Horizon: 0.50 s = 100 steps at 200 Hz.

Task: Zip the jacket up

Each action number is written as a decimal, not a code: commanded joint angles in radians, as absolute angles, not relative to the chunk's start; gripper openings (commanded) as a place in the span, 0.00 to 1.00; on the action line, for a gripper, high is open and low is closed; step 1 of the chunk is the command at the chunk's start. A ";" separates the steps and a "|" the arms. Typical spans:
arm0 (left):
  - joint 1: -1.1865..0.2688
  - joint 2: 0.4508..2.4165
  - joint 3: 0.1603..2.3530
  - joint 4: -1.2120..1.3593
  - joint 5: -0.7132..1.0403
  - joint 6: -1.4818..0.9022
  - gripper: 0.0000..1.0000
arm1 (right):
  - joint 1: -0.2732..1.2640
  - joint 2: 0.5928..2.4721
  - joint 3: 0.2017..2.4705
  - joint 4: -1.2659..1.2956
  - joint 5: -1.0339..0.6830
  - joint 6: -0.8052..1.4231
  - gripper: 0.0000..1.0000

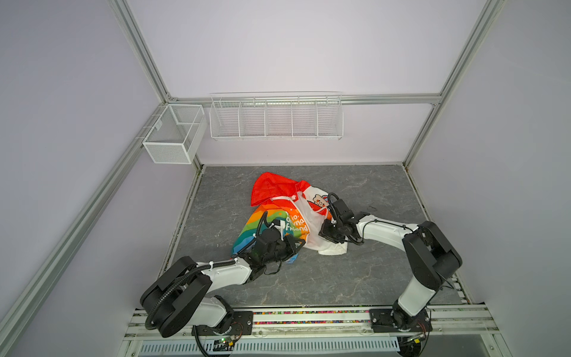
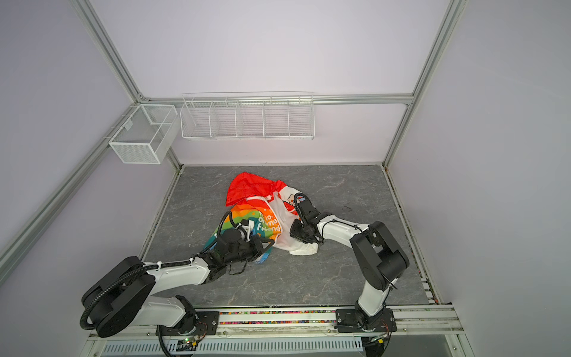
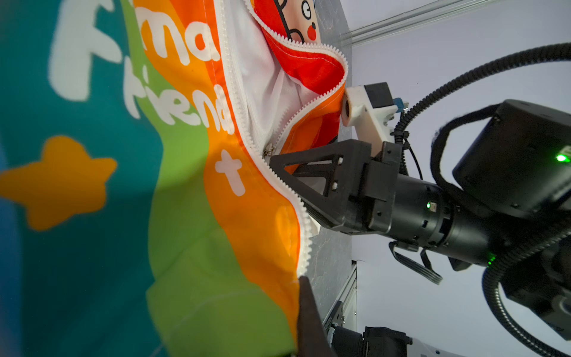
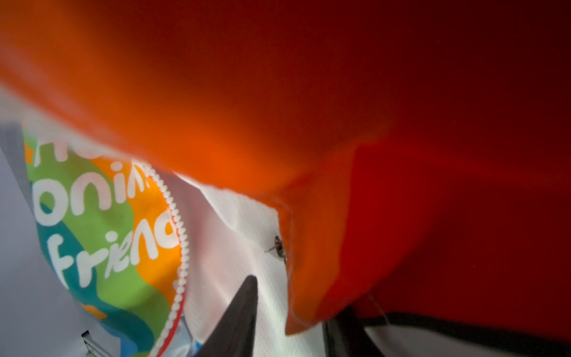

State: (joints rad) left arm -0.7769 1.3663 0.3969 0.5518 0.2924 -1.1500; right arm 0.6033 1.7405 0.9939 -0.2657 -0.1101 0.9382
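Mesh basket (image 1: 167,151) and wire rack (image 1: 275,123) hang on the walls, well apart from the jacket (image 1: 275,191) on the table (image 1: 370,269). Left gripper (image 1: 293,245) clamps its hem; right gripper (image 4: 293,299) stands part-open around the orange edge.

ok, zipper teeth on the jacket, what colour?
White, along the orange edge of the jacket; the zipper teeth show best in the left wrist view.

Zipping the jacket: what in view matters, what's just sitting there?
Job: jacket, zipper, zipper slider.
Just sitting there: wire rack, mesh basket.
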 commanded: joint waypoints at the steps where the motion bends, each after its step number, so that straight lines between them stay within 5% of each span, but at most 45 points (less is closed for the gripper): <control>1: -0.773 1.337 0.407 0.539 0.280 -1.157 0.00 | 0.596 1.761 1.004 -0.230 -0.075 0.946 0.34; 100: -0.771 1.292 0.402 0.490 0.240 -1.149 0.00 | 0.591 1.603 0.959 -0.203 -0.118 0.889 0.07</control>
State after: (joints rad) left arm -0.7769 1.3087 0.3965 0.5102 0.2665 -1.1500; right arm 0.5953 1.6657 0.9817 -0.2192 -0.0906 0.9180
